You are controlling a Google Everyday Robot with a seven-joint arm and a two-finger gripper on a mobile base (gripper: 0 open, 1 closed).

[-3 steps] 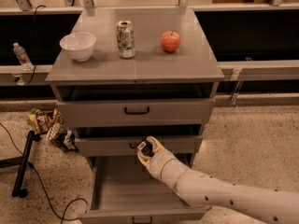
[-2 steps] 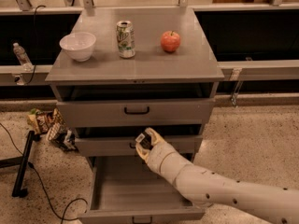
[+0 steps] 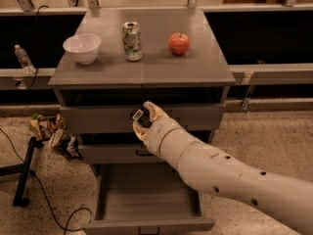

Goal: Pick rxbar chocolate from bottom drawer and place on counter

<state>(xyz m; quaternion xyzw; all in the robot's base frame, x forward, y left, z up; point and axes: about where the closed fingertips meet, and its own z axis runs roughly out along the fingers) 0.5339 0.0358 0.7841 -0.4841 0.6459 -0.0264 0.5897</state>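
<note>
My gripper (image 3: 142, 119) is at the end of the white arm that reaches in from the lower right. It is shut on the rxbar chocolate (image 3: 140, 117), a small black bar with a pale label. It holds the bar in front of the top drawer's face, just below the counter's front edge. The bottom drawer (image 3: 146, 199) is pulled out and its grey floor is bare. The counter (image 3: 161, 65) is the flat grey top of the cabinet.
On the counter stand a white bowl (image 3: 82, 47) at the left, a soda can (image 3: 132, 41) in the middle and a red apple (image 3: 179, 43) at the right. Colourful snack bags (image 3: 51, 132) lie on the floor left of the cabinet. A black stand and cable (image 3: 24, 173) lie at lower left.
My gripper has risen with the bar from in front of the middle drawer to in front of the top drawer.
</note>
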